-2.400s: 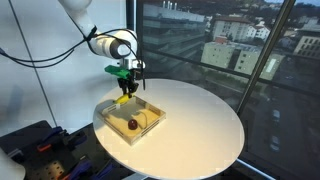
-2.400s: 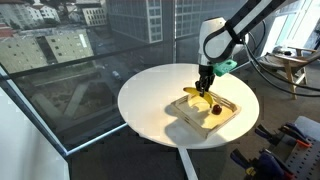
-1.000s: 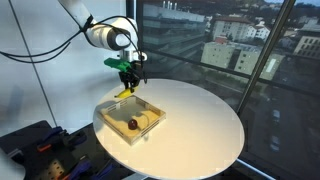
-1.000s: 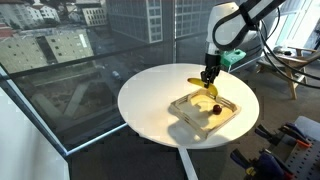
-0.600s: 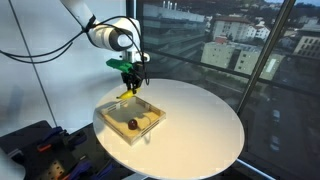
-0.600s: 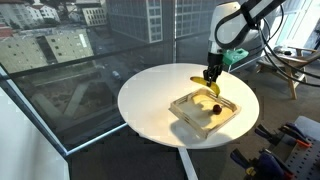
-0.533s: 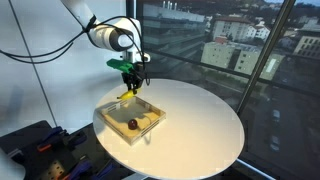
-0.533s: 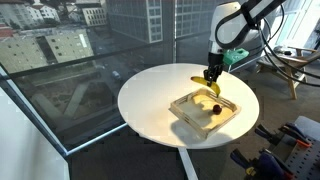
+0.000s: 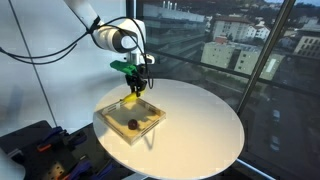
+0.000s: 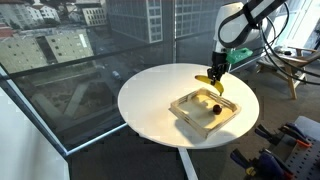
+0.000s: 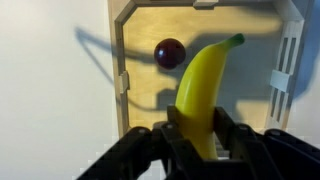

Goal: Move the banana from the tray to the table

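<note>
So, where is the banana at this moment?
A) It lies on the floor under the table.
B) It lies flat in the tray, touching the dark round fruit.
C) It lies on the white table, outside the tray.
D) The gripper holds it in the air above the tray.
D: the gripper is shut on the banana, which hangs over the tray, apart from the dark round fruit lying in it.

This looks like a lab or office high up in a tall building. In an exterior view, big glass windows fill the upper right, with city buildings down below. A robot arm reaches over a round white table. Some dark gear sits in the lower left corner.
</note>
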`<state>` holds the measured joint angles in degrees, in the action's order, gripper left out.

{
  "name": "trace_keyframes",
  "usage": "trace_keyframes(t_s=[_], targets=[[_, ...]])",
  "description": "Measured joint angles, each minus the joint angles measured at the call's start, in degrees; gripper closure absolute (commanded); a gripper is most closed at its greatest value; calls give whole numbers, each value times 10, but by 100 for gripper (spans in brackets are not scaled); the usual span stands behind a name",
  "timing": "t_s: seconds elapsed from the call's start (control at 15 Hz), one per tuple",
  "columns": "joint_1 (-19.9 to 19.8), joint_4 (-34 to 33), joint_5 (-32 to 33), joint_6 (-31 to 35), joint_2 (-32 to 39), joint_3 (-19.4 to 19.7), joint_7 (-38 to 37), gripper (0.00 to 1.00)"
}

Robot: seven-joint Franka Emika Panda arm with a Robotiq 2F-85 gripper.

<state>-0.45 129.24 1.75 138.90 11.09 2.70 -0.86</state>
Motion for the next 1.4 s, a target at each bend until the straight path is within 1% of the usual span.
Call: trace_keyframes(t_s=[0.8,1.4], targets=[[-24,-8,0,-21,16,17,0,84],[-40,-32,0,-26,35,34,0,84]])
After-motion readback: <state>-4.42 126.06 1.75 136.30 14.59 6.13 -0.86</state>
